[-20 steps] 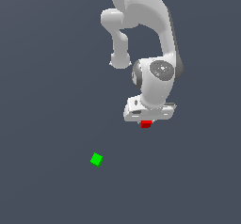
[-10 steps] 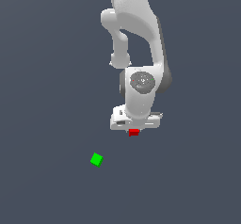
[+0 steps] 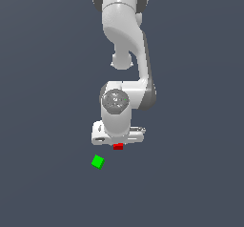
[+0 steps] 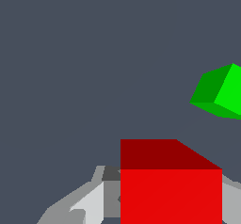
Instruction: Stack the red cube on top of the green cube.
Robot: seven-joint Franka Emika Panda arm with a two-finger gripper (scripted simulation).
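1. The white arm reaches down from the top centre of the exterior view over a plain dark grey floor.
2. Its gripper, just below frame centre, has its jaws clenched on the red cube, which peeks out beneath the hand.
3. The green cube sits apart, slightly lower and toward the exterior view's left of the red one, not touching it.
4. In the wrist view, the red cube fills the foreground between grey fingers; the green cube lies beyond it, rotated.
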